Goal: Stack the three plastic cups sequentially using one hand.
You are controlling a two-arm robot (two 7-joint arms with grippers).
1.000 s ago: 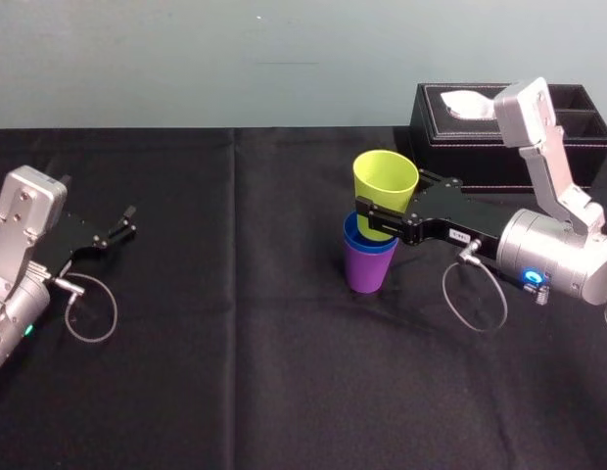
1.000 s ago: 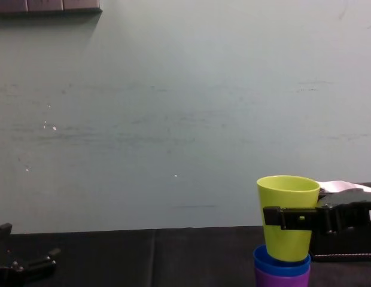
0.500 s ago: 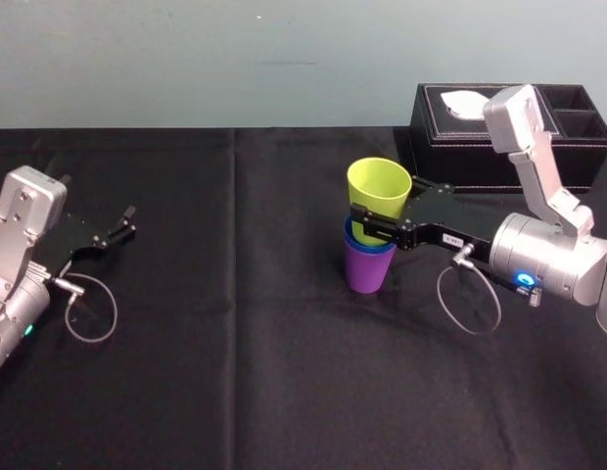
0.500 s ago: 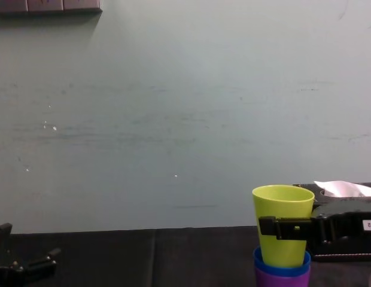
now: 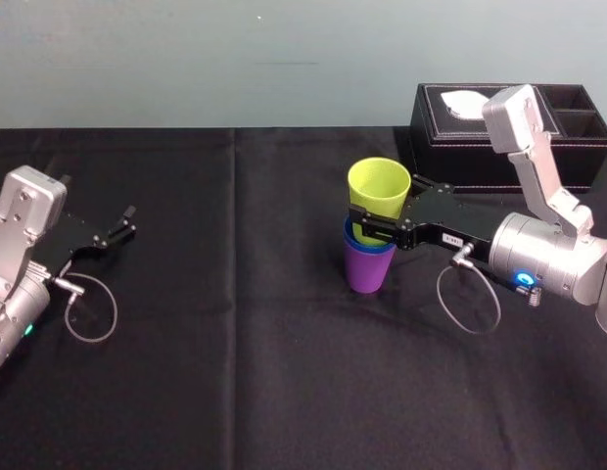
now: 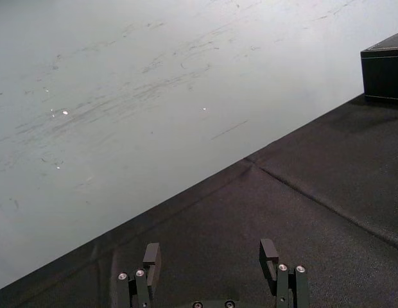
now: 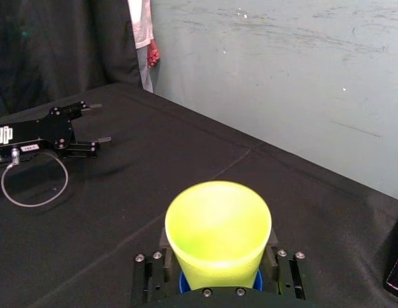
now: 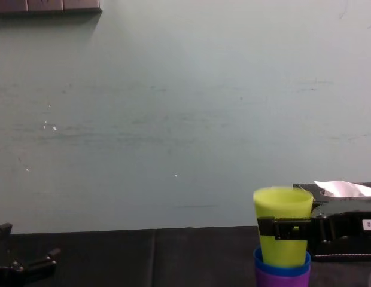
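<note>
Three cups in one stack, right of centre on the black tablecloth [image 5: 284,372]. Purple cup [image 5: 368,272] at the bottom, standing on the cloth. Blue cup [image 5: 351,236] nested in it, only its rim band showing. Yellow-green cup [image 5: 379,194] on top, mouth up, its lower end inside the blue rim and most of its body above it. Cannot tell if it is fully seated.

Chest view, same order from the side: yellow-green cup [image 8: 283,209] over blue rim [image 8: 281,267] over purple [image 8: 281,280].

Right gripper [image 5: 366,222] reaches in from the right, roughly level, opening around the yellow-green cup about mid-height, one black finger each side. Right wrist view: yellow-green cup [image 7: 218,231] sits between the fingers [image 7: 147,273], a bit of blue [image 7: 255,280] just under it. In the chest view the finger [image 8: 281,228] crosses the front of the cup as a dark bar.

Left gripper [image 5: 125,222] parked low at the far left of the table, well apart from the stack, jaws spread, holding nothing. Left wrist view: its fingertips [image 6: 151,255] apart over bare cloth. It also shows far off in the right wrist view [image 7: 99,122].

Black tissue box [image 5: 480,147] at the back right, behind the right arm, white tissue [image 5: 467,102] in its top slot. Plain pale wall [image 5: 235,59] behind the table.
</note>
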